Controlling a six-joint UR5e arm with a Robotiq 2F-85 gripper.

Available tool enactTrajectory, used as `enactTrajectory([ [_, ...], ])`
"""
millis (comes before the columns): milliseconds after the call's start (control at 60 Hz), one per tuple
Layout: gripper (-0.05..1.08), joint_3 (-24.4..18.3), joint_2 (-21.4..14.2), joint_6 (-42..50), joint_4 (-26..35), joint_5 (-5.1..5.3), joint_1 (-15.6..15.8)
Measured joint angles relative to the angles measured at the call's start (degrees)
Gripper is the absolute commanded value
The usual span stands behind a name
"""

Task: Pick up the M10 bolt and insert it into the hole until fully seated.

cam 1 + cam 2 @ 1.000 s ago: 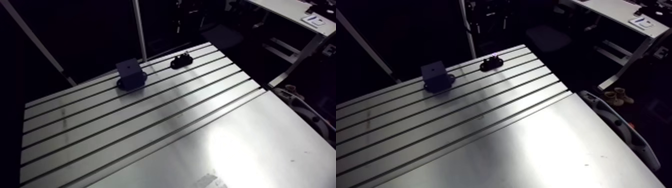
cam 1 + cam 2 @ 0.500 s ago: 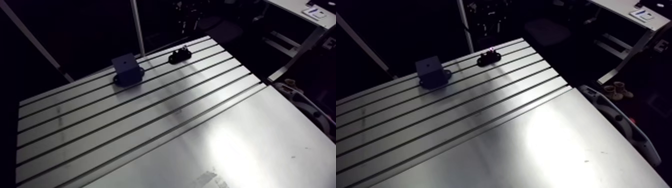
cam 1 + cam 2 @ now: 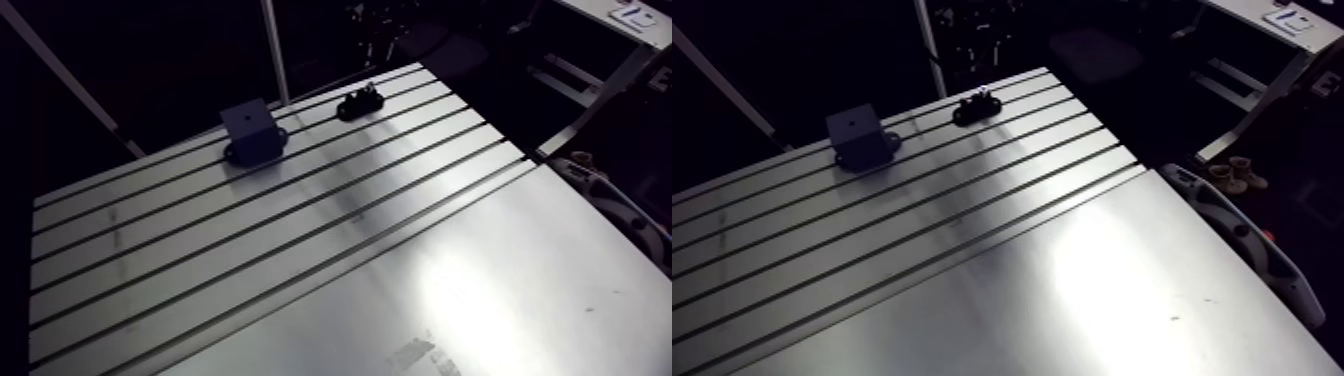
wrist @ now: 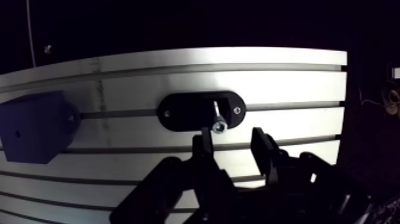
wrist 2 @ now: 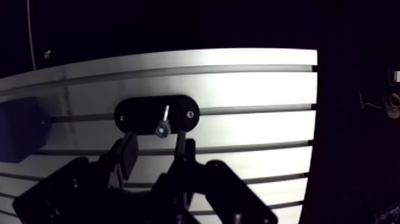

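A dark block [image 3: 250, 130] with a small hole in its top stands near the far edge of the slotted table [image 3: 200, 250]. Right of it lies a black oval holder [image 3: 360, 102], with the silvery M10 bolt [image 4: 217, 118] standing in it. In the wrist view my gripper [image 4: 231, 138] hovers well above the holder. Its two dark fingers [image 4: 203, 146] stand a narrow gap apart with nothing pressed between them. The bolt's head shows just ahead of the fingertips. The block [image 4: 36, 125] lies off to one side of the gripper. The arm view does not show the gripper.
A smooth metal plate [image 3: 480, 300] covers the near half of the table. A thin upright post [image 3: 275, 50] and a slanted strut [image 3: 70, 80] rise behind the far edge. The table ends close beyond the holder.
The whole arm view has shifted a little, so the camera has moved. Block, holder and bolt keep their places on the table.
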Motion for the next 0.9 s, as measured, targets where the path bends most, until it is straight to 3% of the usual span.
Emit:
enactTrajectory([
  [900, 0.53, 0.6, 1.7, 1.3, -1.9, -0.44, 0.2],
])
